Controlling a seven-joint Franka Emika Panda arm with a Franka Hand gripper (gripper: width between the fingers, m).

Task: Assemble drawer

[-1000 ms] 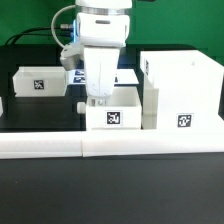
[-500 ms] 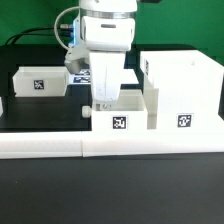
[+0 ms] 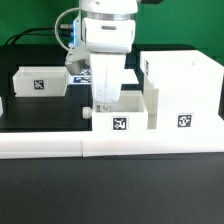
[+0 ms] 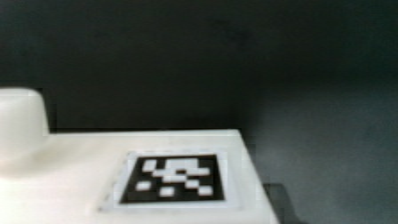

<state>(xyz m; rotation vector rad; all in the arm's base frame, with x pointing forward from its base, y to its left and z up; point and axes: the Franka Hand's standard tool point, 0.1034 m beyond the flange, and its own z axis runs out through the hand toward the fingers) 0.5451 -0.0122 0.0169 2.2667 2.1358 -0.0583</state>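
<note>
Nearest, we see the white bar [image 3: 110,148] lying across the front. Directly behind it, one tray [image 3: 120,122] sits just beside the housing [image 3: 180,95], on the exterior view's left of it. The gripper [image 3: 99,104] reaches down at this tray's rear left corner; its fingers are clamped. Farthest back, the second tray [image 3: 40,81] stands well apart.

Exterior view count: 1 big housing [image 3: 180,85]. 2 trays: left tray [image 3: 45,72], middle tray [image 3: 136,118]. 1 long bar [image 3: 60,147]. 3 camera-facing tags: housing tag [image 3: 184,121], left-tray tag [image 3: 38,84], middle-tray tag [image 3: 119,124].
</note>
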